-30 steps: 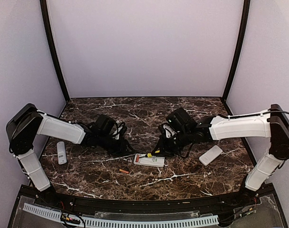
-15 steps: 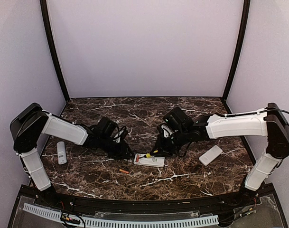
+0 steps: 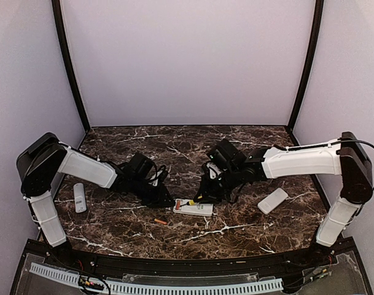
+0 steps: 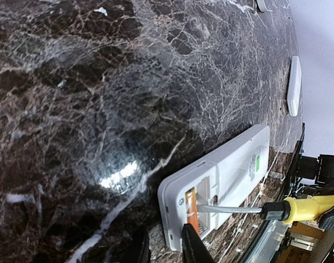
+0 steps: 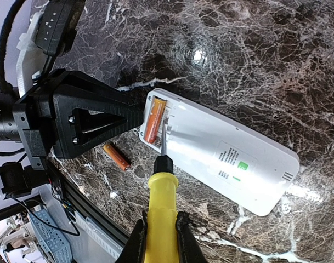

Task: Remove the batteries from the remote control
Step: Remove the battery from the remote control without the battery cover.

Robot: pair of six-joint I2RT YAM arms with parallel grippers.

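Observation:
The white remote control [image 3: 193, 207] lies back up at mid-table, its battery bay open at the left end. One orange battery [image 5: 154, 120] [image 4: 191, 211] sits in the bay. Another orange battery [image 3: 160, 221] [image 5: 116, 156] lies loose on the marble in front of it. My right gripper [image 5: 160, 224] [image 3: 203, 193] is shut on the yellow-handled screwdriver [image 5: 162, 213], whose tip rests in the bay beside the battery. My left gripper [image 4: 165, 249] [image 3: 166, 200] sits at the remote's left end, jaws a narrow gap apart with only marble between them; one finger [image 4: 194, 244] touches the remote's end.
A small white remote [image 3: 80, 197] lies at the far left and another [image 3: 272, 200] [image 4: 293, 85] at the right. The table's front edge rail [image 3: 174, 264] runs close below the loose battery. Purple walls enclose the back and sides.
My left gripper has slid right up to the remote's end and its jaws have narrowed. The right arm with the screwdriver has shifted slightly left.

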